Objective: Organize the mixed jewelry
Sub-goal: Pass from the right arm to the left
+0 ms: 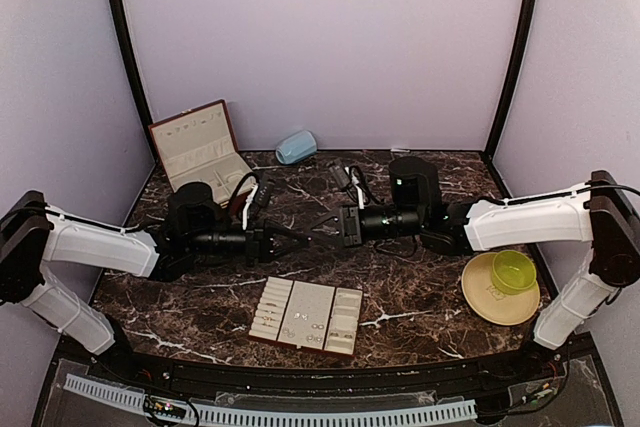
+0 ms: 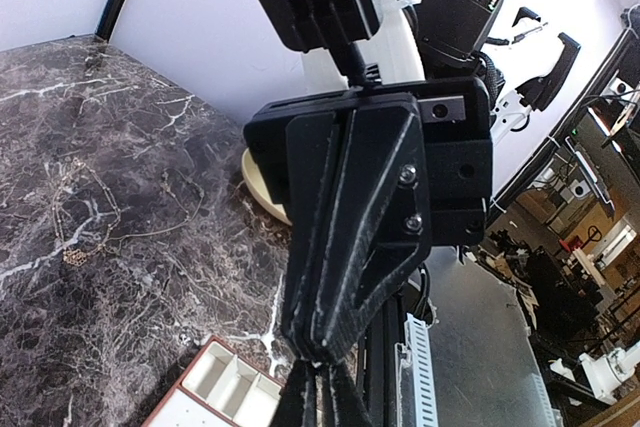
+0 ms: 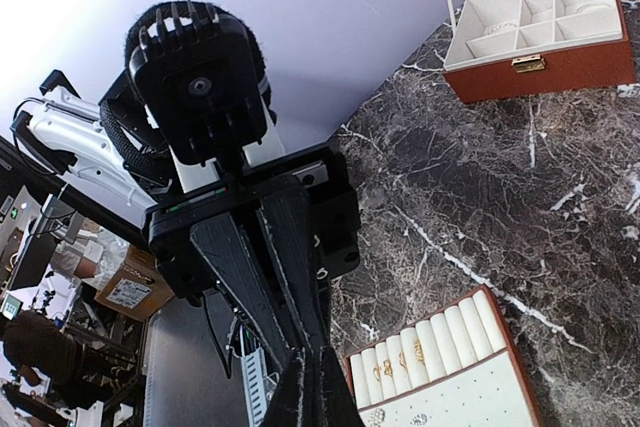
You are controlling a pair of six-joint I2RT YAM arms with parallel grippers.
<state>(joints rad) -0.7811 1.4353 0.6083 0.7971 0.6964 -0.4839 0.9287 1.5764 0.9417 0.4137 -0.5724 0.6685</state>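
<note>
Marble, dark brown with white veins, formed the tabletop (image 1: 420, 297) seen from the top external camera. Both black grippers were stretched sideways toward each other above its middle, the left gripper (image 1: 318, 239) reaching toward 3 o'clock and the right gripper (image 1: 322, 225) toward 9 o'clock, their tips meeting or nearly meeting; the jaws were drawn to narrow points, and whether anything lay between them could not be told. At 6 o'clock from the tips a flat cream-lined tray with a red-brown rim (image 1: 306, 315) lay on the marble, and the mixed jewelry (image 1: 316, 328), tiny shiny pieces, was scattered over its middle panel. At 10 o'clock an open red-brown box with a cream lining (image 1: 200, 152) stood near the back wall, with a pale blue rounded case (image 1: 296, 147) just beside it at 3 o'clock. At 4 o'clock a tan round plate (image 1: 487, 296) carried a lime-green bowl (image 1: 512, 271).

From the left wrist camera, the left gripper (image 2: 322, 387) was seen with its fingers pressed into a closed wedge. A corner of the tray (image 2: 225, 387) showed at 7 o'clock, and the plate's rim (image 2: 262, 187) at 9 o'clock behind the housing.

From the right wrist camera, the right gripper (image 3: 312, 392) was likewise seen closed to a point. The tray (image 3: 440, 372) lay at 4 o'clock with small gold rings of the jewelry (image 3: 400, 359) seated in its ring rolls. The open box (image 3: 535, 27) stood at 1 o'clock.
</note>
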